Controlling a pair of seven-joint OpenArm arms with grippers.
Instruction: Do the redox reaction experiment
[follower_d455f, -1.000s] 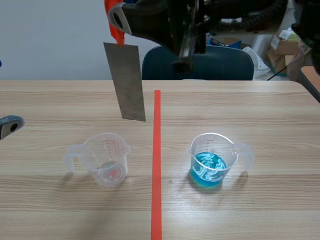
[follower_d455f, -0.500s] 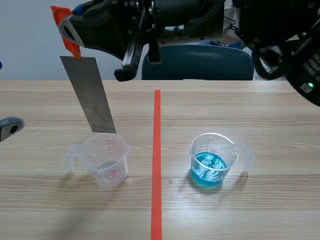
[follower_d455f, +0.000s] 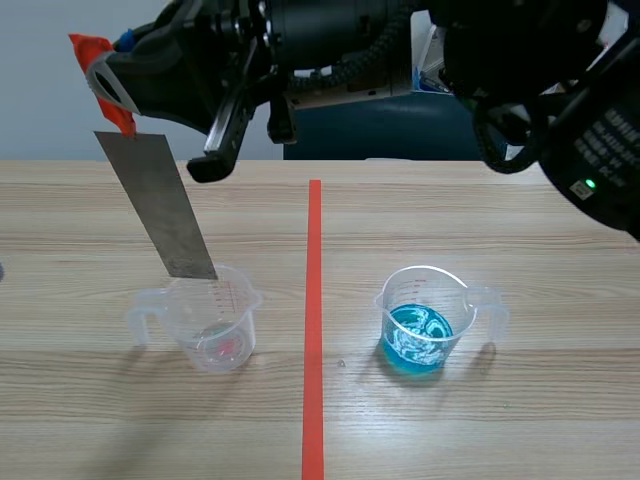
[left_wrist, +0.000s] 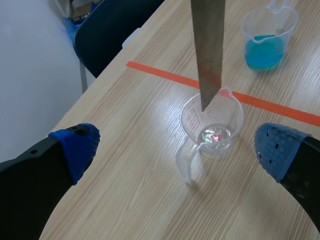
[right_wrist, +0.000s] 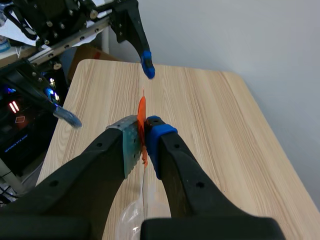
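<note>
Above the clear beaker (follower_d455f: 216, 322) — metal strip (follower_d455f: 158, 205), likely stiff, light, slick; right gripper (right_wrist: 143, 137) clamps its orange-taped top end.

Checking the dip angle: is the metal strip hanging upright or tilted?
Tilted: the metal strip slants from the right gripper down toward the clear beaker rim.

red scale on measuring cup (follower_d455f: 215, 322), unreadable
</note>
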